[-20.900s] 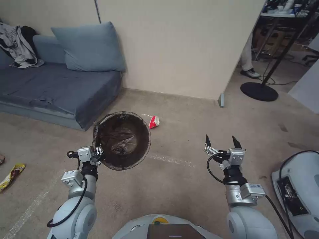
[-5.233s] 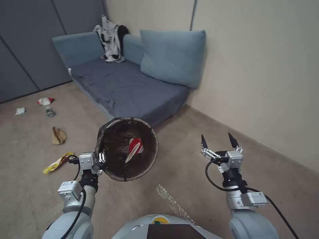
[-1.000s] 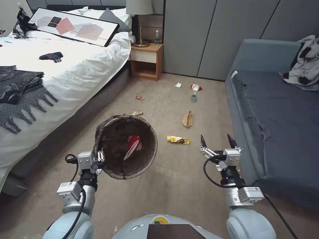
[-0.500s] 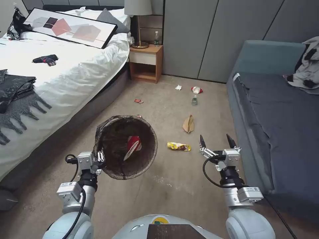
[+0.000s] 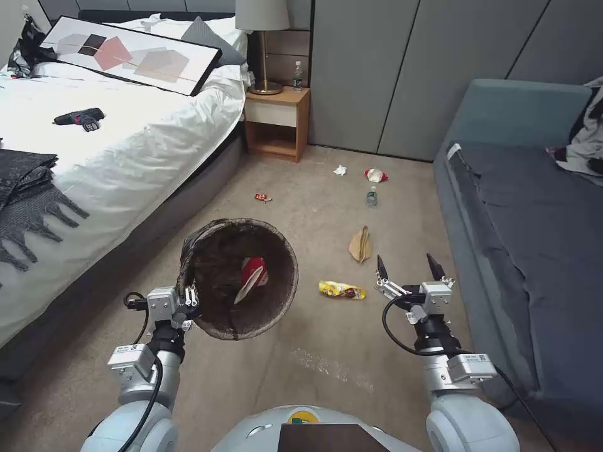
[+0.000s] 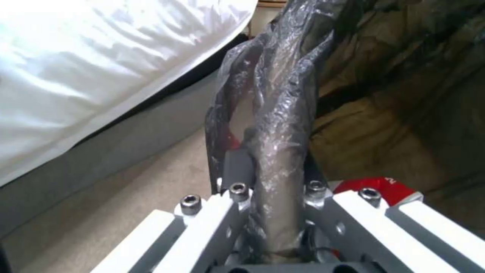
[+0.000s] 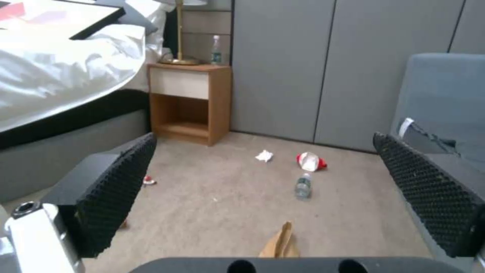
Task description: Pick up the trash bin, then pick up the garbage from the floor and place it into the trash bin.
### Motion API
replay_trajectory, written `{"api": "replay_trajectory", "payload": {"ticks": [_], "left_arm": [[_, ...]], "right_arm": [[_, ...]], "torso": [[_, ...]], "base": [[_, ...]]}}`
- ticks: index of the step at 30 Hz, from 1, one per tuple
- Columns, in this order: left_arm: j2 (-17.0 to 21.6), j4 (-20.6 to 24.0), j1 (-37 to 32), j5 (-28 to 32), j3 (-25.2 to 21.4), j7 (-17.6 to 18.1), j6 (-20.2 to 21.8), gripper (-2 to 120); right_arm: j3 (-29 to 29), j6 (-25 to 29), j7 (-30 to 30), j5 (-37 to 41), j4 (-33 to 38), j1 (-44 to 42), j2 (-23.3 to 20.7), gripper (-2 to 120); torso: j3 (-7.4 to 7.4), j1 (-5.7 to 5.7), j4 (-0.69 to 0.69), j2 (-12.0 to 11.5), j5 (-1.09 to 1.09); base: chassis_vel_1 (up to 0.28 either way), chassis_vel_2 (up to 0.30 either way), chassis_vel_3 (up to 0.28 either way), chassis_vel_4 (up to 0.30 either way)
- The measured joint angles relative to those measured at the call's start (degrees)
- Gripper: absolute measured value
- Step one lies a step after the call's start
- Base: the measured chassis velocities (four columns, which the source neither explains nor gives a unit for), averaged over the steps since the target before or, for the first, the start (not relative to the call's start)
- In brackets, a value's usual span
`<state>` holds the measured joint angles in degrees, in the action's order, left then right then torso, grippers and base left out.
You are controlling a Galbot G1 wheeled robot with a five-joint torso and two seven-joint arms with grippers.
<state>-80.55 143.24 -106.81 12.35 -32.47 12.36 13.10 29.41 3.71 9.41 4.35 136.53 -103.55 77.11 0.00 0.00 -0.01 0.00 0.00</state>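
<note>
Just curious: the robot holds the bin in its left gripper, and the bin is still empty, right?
Not quite. The left gripper does hold the bin by its rim, but the bin isn't empty: the head view shows a red-and-white cup inside it.

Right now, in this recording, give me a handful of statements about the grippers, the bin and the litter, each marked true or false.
1. The left gripper is clamped on the rim of the trash bin. True.
2. The right gripper holds the yellow snack wrapper. False: it is open and empty; the wrapper lies on the floor.
3. A red-and-white paper cup lies inside the bin. True.
4. The brown paper bag is on the sofa. False: it lies on the carpet beside the sofa.
5. The small bottle stands on the bed. False: it is on the floor.
</note>
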Motion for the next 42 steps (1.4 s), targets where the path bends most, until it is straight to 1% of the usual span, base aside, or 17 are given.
{"api": "replay_trajectory", "payload": {"ticks": [23,29,32,34,35,39,40,42], "left_arm": [[-0.13,0.00,-0.01,0.03,-0.17,0.00,0.00,3],[-0.05,0.00,0.05,0.05,-0.19,0.02,0.00,3],[0.14,0.00,0.10,0.10,-0.19,0.02,0.00,3],[0.44,0.00,0.16,0.21,-0.30,0.03,0.01,3],[0.44,0.00,0.16,0.21,-0.30,0.03,0.01,3],[0.65,0.00,0.19,0.36,-0.37,0.04,0.10,3],[0.65,0.00,0.19,0.36,-0.37,0.04,0.10,3],[0.83,0.00,0.24,0.45,-0.38,0.04,0.17,3]], "right_arm": [[0.02,0.18,-0.05,-0.09,-0.01,-0.14,0.08,100],[0.09,0.04,-0.53,-0.01,-0.11,-0.26,-0.48,100],[0.79,-0.63,-1.62,0.16,-0.30,-0.52,-1.74,100],[2.75,-1.86,-5.09,2.21,-0.73,-0.97,-4.25,100],[2.75,-1.86,-5.09,2.21,-0.73,-0.97,-4.25,100],[6.15,-6.74,-11.38,7.11,-2.01,-1.46,-9.49,100],[6.15,-6.74,-11.38,7.11,-2.01,-1.46,-9.49,100],[6.38,-8.64,-13.95,8.37,-3.28,-1.43,-11.50,100]], "torso": [[0.00,0.00,0.01,0.00,0.00],[0.01,0.01,0.01,0.00,0.01],[0.01,0.01,0.01,0.00,0.00],[0.00,0.01,0.01,0.00,0.00],[0.00,0.01,0.01,0.00,0.00],[0.00,0.00,0.00,0.00,0.01],[0.00,0.00,0.00,0.00,0.01],[0.00,0.00,0.01,0.00,0.01]], "base": [[-0.108,0.103,0.114,-0.107],[-0.098,0.111,0.085,-0.087],[-0.016,0.045,0.030,-0.032],[0.000,0.000,0.000,0.000],[0.000,0.000,0.000,0.000],[0.000,0.000,0.000,0.000],[0.000,0.000,0.000,0.000],[0.000,0.000,0.000,0.000]]}}
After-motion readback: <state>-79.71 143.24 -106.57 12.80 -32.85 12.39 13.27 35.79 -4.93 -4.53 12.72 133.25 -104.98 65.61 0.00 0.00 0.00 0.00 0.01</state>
